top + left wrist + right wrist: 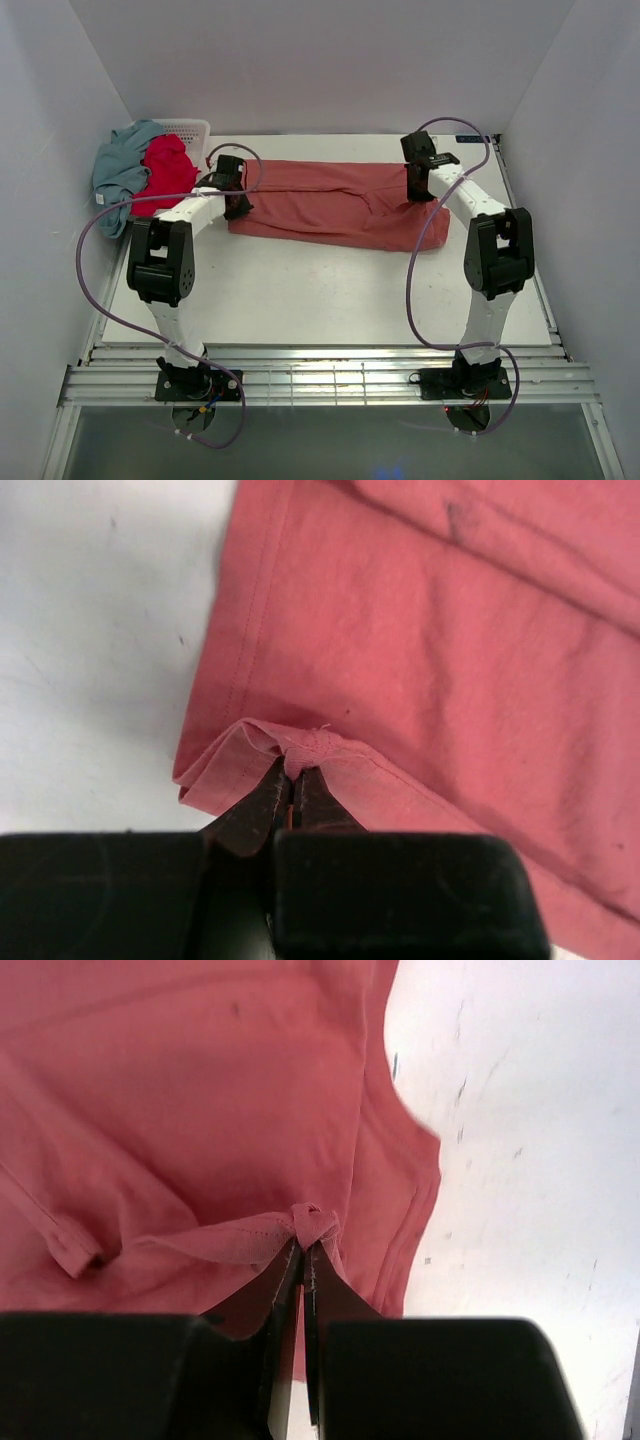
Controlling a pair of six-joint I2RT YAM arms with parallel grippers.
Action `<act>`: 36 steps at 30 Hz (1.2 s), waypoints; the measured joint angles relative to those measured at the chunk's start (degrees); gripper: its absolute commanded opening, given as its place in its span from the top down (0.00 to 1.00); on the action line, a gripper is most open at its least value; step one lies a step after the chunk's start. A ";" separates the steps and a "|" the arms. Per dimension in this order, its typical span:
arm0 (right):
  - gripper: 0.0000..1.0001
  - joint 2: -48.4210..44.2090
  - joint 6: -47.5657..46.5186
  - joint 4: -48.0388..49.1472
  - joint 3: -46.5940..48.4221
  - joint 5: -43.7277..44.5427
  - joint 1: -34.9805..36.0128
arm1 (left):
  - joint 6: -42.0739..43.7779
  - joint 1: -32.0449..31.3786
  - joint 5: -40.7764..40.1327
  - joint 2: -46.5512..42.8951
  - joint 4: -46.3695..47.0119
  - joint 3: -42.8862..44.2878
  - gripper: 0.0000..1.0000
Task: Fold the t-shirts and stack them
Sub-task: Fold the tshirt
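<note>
The dusty salmon-red t-shirt (330,203) lies folded lengthwise across the back of the table. My left gripper (238,200) is shut on its left hem corner, pinching a fold of cloth (300,750). My right gripper (420,190) is shut on a bunched bit of the shirt near its right end (312,1222). The bright crimson t-shirt (168,170) and the grey-blue t-shirt (122,165) lie heaped in and over the basket at the back left.
The white lattice basket (192,130) stands in the back left corner against the wall. White walls close the table (330,300) on three sides. Purple cables loop from both arms over the table.
</note>
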 measured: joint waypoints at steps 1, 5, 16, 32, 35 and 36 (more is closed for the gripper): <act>0.92 0.98 -0.70 0.02 1.81 -0.02 -0.48 | 0.11 0.33 -0.02 0.20 0.02 0.72 1.00; 0.92 3.82 -2.34 0.07 8.48 -0.26 -1.53 | 0.57 1.25 -0.04 0.28 0.11 3.69 1.00; 0.92 8.00 -4.13 -0.17 18.93 -1.05 -2.95 | 2.23 2.60 0.68 3.50 0.07 10.69 1.00; 0.92 12.61 -4.61 -1.31 24.24 -2.73 -5.51 | 3.10 6.56 3.87 8.66 -0.48 15.10 1.00; 0.92 12.63 -4.92 -1.09 26.25 -3.08 -5.79 | 3.10 6.58 4.31 8.66 -0.15 15.78 1.00; 0.92 12.63 -4.94 -0.70 26.36 -3.10 -5.86 | 3.08 6.60 4.35 8.63 0.04 15.78 1.00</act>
